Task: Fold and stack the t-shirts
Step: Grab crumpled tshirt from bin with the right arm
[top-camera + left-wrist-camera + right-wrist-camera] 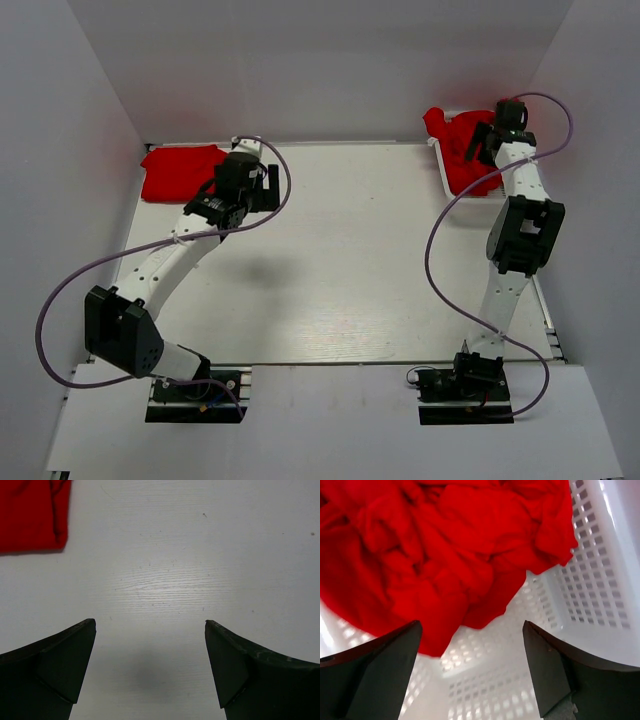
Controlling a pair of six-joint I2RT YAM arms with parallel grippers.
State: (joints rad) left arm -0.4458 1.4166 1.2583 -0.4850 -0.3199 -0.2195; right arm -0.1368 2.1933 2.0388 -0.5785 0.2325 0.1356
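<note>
A folded red t-shirt (180, 170) lies flat at the far left of the table; its corner shows in the left wrist view (30, 515). My left gripper (268, 188) hovers over bare table just right of it, open and empty (150, 630). A heap of crumpled red t-shirts (462, 150) fills the white mesh basket (441, 165) at the far right. My right gripper (482, 142) is above that heap, open and empty (470, 630), with the red fabric (445, 545) just beyond its fingertips.
The basket's white mesh wall (600, 575) surrounds the right gripper. Grey walls enclose the table on the left, back and right. Purple cables loop off both arms.
</note>
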